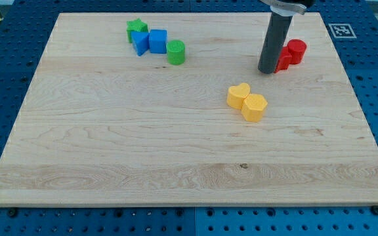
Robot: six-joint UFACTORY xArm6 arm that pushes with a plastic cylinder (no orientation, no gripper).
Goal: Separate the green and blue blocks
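Observation:
A green star block [136,27] sits at the view's top left, touching a blue triangular block [140,44]. A blue cube [157,40] stands right of it, touching it. A green cylinder [176,52] stands just right of the cube, touching or nearly touching it. My tip [266,71] rests on the board at the view's upper right, far to the right of this cluster and right beside the red blocks.
Two red blocks [292,54] sit just right of the rod, one partly hidden behind it. A yellow heart [238,95] and a yellow hexagon-like block [254,107] touch near the centre right. The wooden board [110,144] lies on a blue perforated table.

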